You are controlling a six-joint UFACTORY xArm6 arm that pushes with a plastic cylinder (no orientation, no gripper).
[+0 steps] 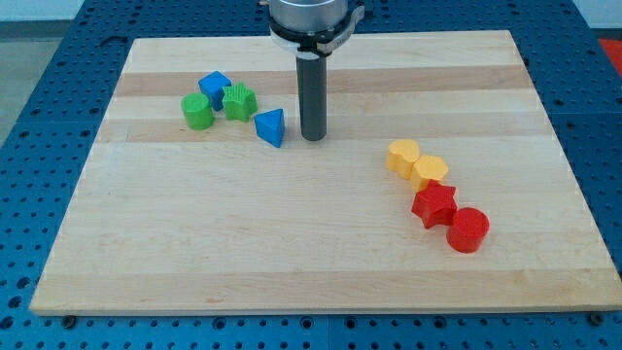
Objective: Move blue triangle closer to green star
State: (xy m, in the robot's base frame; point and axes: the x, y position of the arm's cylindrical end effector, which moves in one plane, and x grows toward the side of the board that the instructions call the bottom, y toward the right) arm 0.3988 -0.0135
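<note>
The blue triangle lies on the wooden board in the upper left part of the view. The green star sits just up and left of it, a small gap between them. My tip rests on the board just right of the blue triangle, a narrow gap apart. The rod stands upright, coming down from the view's top.
A blue cube-like block and a green round block sit beside the green star on its left. At the view's right lie two yellow blocks, a red star and a red cylinder.
</note>
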